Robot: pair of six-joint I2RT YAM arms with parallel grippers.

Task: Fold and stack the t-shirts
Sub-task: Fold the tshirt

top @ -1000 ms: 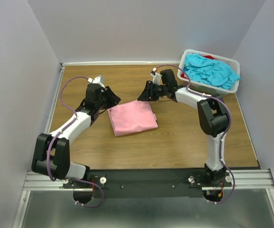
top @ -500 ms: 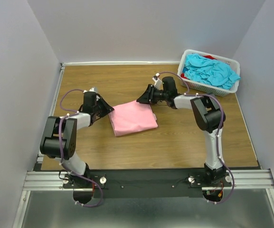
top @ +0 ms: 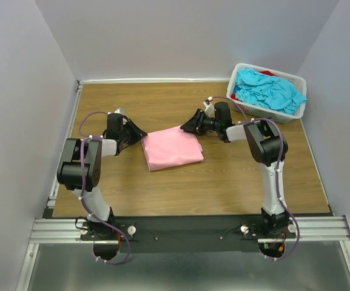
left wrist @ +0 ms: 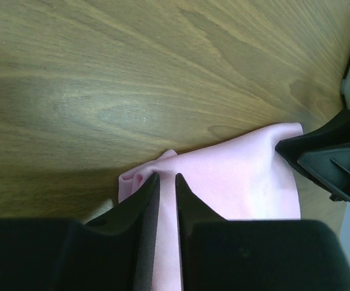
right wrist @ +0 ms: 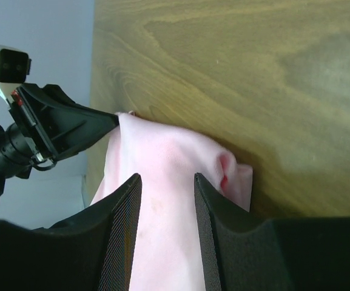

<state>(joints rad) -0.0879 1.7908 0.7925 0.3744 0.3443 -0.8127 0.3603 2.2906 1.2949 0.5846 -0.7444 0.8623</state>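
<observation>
Near edge first: both arm bases sit on the rail. Left arm is folded back tight on itself. Right arm stands up, then reaches inward.

Mid-bench: pink t-shirt lies folded into a rough rectangle, flat on the wood and a bit skewed.

Left pincer is low at the shirt's far-left corner. Jaws are almost together with just a slit between them. Pink cloth runs into the slit and the corner is puckered at the tips (reads as a pinch on the edge).

Right pincer is at the far-right corner, jaws about half apart and straddling the cloth. Fabric lies between the fingers looking flat, not squeezed, with a small pucker just beside one tip. Can't tell whether the fingers actually touch the cloth.

The two pincers face each other along the shirt's far edge, and each one shows up in the other's wrist view.

Far-right corner: white slotted basket sits well apart from the pink shirt. Turquoise t-shirt is heaped crumpled inside and fills most of it. A bit of red cloth pokes out at the far rim (too little showing to say what garment).
</observation>
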